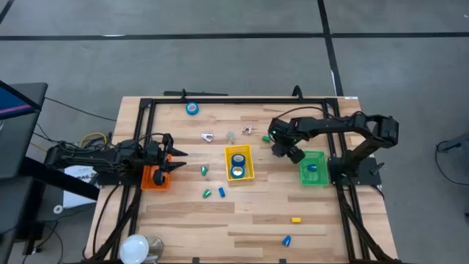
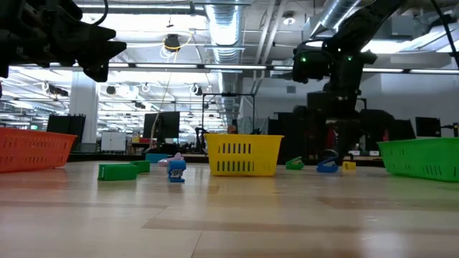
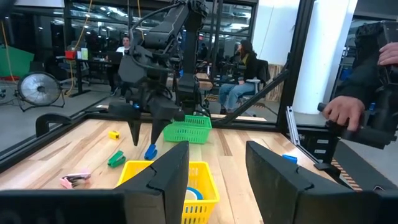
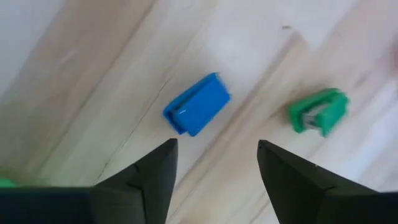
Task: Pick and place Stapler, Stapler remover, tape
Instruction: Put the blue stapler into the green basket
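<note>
Hovering right gripper (image 4: 214,165), fingers apart, grasping nothing, above small blue blocky plastic stapler (image 4: 196,104) lying on pale wooden table (image 4: 74,81). Stapler just ahead of fingertips, long axis diagonal. Left gripper (image 1: 174,160) waits, empty, farther off.

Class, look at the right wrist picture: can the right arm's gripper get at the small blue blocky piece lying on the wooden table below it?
Probably yes. The right gripper hangs open above the small blue blocky piece, nothing lies over it, and the small green blocky piece sits clear to one side.
</note>
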`<action>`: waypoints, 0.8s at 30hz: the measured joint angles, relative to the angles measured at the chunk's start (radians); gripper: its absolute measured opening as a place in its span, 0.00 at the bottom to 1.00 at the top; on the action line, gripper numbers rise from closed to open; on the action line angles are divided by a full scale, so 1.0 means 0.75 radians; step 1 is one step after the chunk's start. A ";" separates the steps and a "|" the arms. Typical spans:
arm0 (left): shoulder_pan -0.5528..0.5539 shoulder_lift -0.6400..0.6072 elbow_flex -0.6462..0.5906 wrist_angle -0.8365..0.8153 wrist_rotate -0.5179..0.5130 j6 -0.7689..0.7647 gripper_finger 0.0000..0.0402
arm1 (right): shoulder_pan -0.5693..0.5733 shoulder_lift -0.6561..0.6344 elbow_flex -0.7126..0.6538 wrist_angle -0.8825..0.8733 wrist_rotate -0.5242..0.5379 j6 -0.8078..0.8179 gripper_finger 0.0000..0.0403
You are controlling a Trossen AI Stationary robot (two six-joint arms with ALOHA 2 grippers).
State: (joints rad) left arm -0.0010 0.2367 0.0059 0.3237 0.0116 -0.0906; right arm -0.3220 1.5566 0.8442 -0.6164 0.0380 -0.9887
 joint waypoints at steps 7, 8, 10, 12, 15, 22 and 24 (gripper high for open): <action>0.000 0.000 0.000 0.000 0.000 0.000 0.37 | 0.030 0.000 0.059 -0.001 0.054 0.477 0.52; 0.000 0.000 0.000 0.000 0.000 0.000 0.37 | 0.035 0.000 0.065 -0.004 0.055 0.532 0.52; 0.000 0.000 0.000 0.000 0.000 0.000 0.37 | 0.042 -0.001 0.075 -0.010 0.055 0.599 0.53; 0.000 0.000 0.000 0.000 0.000 0.000 0.37 | 0.047 -0.001 0.085 -0.045 0.055 0.647 0.54; 0.000 0.000 0.000 0.000 0.000 0.000 0.37 | 0.065 -0.001 0.108 -0.081 0.053 0.749 0.55; 0.000 0.000 0.000 0.000 0.000 0.000 0.37 | 0.136 -0.002 0.135 -0.117 0.020 0.909 0.58; 0.000 0.000 0.000 0.000 0.000 0.000 0.37 | 0.145 -0.002 0.135 -0.117 -0.011 0.970 0.59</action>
State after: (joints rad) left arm -0.0010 0.2367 0.0059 0.3237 0.0116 -0.0905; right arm -0.2134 1.5555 0.9455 -0.7038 0.0301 -0.2610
